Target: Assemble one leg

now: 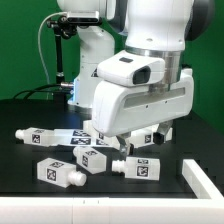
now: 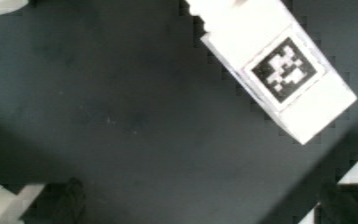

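Four legs strung across the tabletop point(image 1: 15, 115), low in frame: far-left leg point(image 1: 30, 135), lower-left leg point(image 1: 58, 171), centre leg point(image 1: 96, 158) near it, lower-right leg point(image 1: 140, 168) before the arm point(image 1: 140, 95).

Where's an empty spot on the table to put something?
Bare table behind the leftmost leg, on the exterior view's left. Another gap between the legs and the panel. Mostly bare under the gripper, with one leg close by.
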### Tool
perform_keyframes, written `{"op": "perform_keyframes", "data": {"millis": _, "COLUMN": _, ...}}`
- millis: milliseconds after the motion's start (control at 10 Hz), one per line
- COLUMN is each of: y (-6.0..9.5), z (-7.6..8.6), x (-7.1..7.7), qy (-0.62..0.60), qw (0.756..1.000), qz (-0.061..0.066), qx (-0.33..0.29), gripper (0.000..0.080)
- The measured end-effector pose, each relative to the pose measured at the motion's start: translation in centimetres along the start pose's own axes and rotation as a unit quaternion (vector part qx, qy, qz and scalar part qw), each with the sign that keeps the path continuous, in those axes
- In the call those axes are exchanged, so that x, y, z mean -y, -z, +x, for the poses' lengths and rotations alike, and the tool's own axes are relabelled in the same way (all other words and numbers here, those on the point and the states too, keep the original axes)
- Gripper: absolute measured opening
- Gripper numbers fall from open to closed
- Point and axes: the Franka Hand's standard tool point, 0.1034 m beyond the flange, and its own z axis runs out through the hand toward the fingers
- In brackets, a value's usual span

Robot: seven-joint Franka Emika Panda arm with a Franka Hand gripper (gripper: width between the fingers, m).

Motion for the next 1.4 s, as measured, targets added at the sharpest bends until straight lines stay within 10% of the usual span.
{"op": "perform_keyframes", "data": {"millis": 1200, "y": -1.2, "z": -3.0, "x": 2.8, "qy": 0.168, "qw": 0.985, "qz": -0.023, "qx": -0.037, "gripper": 0.065}}
{"op": "perform_keyframes", "data": {"millis": 1400, "y": -4.1, "z": -3.1, "x": 4.1, "qy": 0.235, "qw": 0.97, "qz": -0.037, "qx": -0.061, "gripper": 0.065}}
